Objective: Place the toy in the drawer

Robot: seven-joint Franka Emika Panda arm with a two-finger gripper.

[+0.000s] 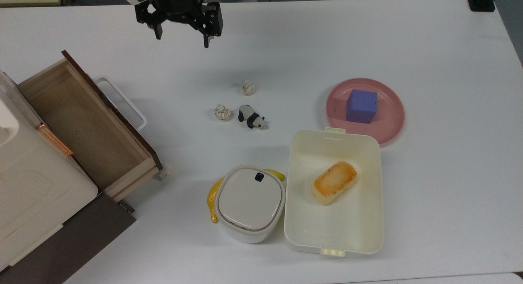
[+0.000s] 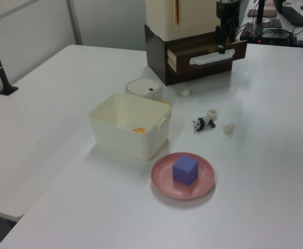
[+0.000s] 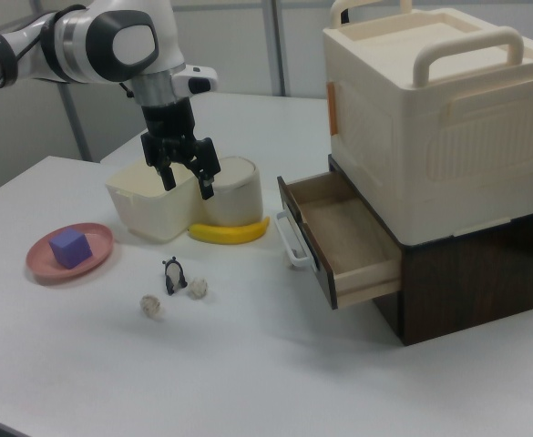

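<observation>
The toy [image 1: 252, 117], a small black-and-white panda, stands on the white table between two paper balls; it is also in the left view [image 2: 203, 123] and the right view [image 3: 172, 274]. The drawer [image 1: 86, 128] is pulled out at the top view's left, its wooden inside bare, with a dark front and white loop handle [image 1: 122, 102]. It appears too in the left view [image 2: 203, 52] and the right view [image 3: 343, 232]. My gripper [image 1: 182, 36] hangs open and holds nothing, above the table's far edge, well away from the toy [image 3: 188, 185] [image 2: 221, 46].
Crumpled paper balls [image 1: 248, 87] [image 1: 222, 112] flank the toy; another [image 1: 165, 171] lies by the drawer's corner. A pink plate [image 1: 390, 124] carries a purple cube [image 1: 361, 106]. A cream lunch box [image 1: 294, 218] holds a bread piece. A lidded white pot [image 1: 250, 202] sits beside a banana [image 1: 212, 200].
</observation>
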